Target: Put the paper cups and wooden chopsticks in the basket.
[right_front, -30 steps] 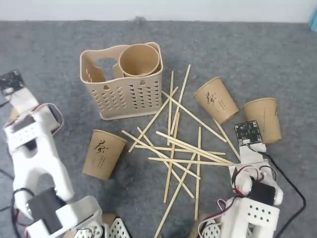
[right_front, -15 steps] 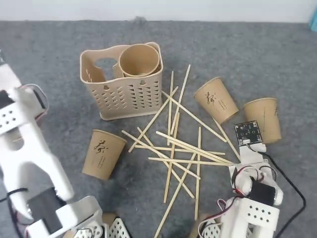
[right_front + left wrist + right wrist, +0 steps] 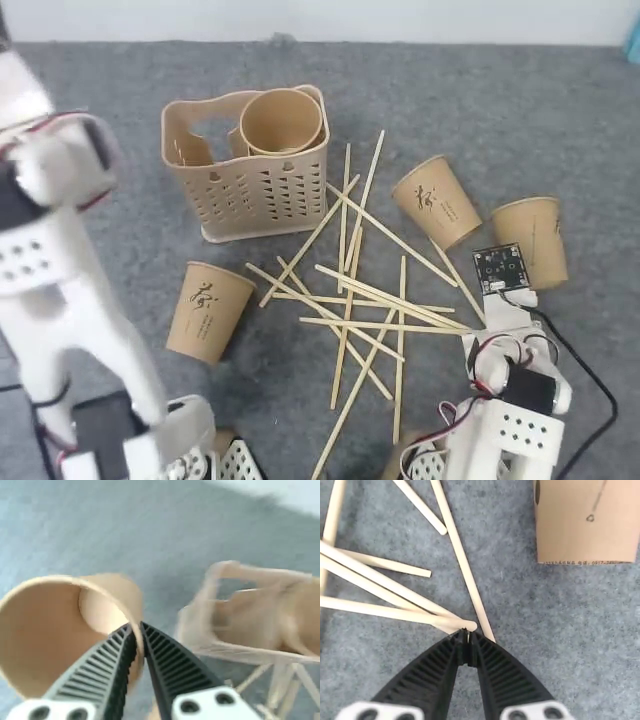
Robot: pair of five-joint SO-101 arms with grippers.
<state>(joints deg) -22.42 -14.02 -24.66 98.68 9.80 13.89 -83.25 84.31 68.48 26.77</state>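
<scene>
Basket [image 3: 250, 195] holding one paper cup [image 3: 281, 120], left gripper [image 3: 134, 626] clamping second cup [image 3: 45, 625] by rim

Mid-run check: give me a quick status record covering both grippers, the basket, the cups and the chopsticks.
left gripper: shut on the rim of the held paper cup
right gripper: shut, empty, tips at chopstick ends on the grey carpet
basket: upright, one stowed cup in its right compartment
loose cups: three lying on the carpet; near cup in front of the basket, middle cup and far-right cup right of the pile
chopsticks: scattered, crossed pile; none seen in the basket
</scene>
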